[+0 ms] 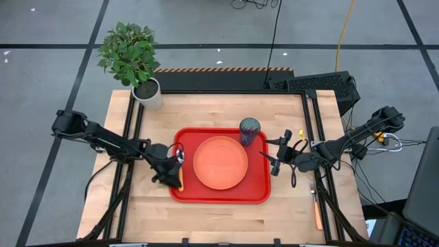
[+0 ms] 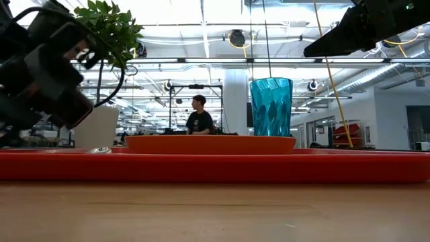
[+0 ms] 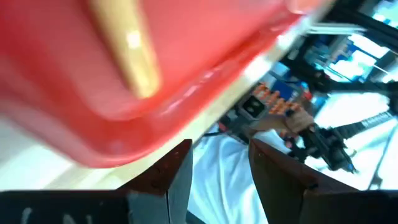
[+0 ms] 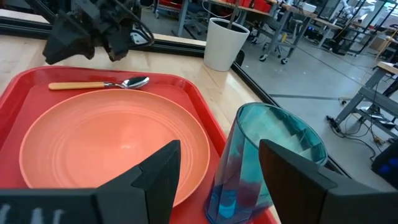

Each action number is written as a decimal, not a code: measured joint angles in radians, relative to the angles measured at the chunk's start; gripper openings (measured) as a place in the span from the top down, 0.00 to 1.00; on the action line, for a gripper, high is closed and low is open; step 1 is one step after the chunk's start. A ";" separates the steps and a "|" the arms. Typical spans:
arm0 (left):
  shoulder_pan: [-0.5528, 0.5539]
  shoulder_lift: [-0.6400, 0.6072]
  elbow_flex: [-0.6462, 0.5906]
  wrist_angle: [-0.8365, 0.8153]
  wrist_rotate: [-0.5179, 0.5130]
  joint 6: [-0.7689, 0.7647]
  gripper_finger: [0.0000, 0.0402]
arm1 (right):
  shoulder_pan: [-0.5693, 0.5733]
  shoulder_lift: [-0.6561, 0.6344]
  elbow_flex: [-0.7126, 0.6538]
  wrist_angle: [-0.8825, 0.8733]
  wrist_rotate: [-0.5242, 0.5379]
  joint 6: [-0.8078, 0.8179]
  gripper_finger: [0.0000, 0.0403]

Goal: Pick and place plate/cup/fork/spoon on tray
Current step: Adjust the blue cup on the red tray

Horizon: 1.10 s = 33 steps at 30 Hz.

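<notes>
The red tray (image 1: 219,193) lies mid-table. The orange plate (image 1: 221,162) rests flat on it. The teal cup (image 1: 250,130) stands upright in the tray's far right corner. The spoon (image 4: 99,84) lies on the tray floor along its left side, bowl toward the far edge. The fork (image 1: 316,207) lies on the table near the right rail. My left gripper (image 1: 173,165) hovers open just above the spoon, and in its own view (image 3: 217,155) the fingers are apart. My right gripper (image 1: 277,154) is open at the tray's right rim, facing the cup (image 4: 267,168) and short of it.
A white pot with a green plant (image 1: 147,92) stands at the table's far left corner. Black frame rails (image 1: 312,123) run along the table's sides and back. Bare wood shows near the front edge (image 1: 219,223). A person (image 2: 199,117) is in the room far behind.
</notes>
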 joint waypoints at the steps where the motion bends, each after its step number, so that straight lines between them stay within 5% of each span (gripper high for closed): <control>1: 0.004 -0.006 0.000 0.015 -0.005 0.011 0.60 | 0.000 0.000 0.000 0.000 0.000 0.000 0.47; 11: 0.135 -0.155 0.000 0.187 -0.227 0.493 0.60 | 0.000 -0.001 0.000 0.050 0.076 -0.064 0.47; 24: 0.181 -0.320 0.218 0.065 -0.561 1.561 0.60 | -0.100 0.002 0.078 0.083 -0.061 -0.157 0.51; 28: 0.181 -0.304 0.315 0.037 -0.669 1.836 0.60 | -0.164 0.002 0.121 -0.048 -0.110 -0.101 0.54; 33: 0.182 -0.304 0.387 0.042 -0.718 1.963 0.60 | -0.266 0.048 0.308 -0.419 -0.244 0.015 0.54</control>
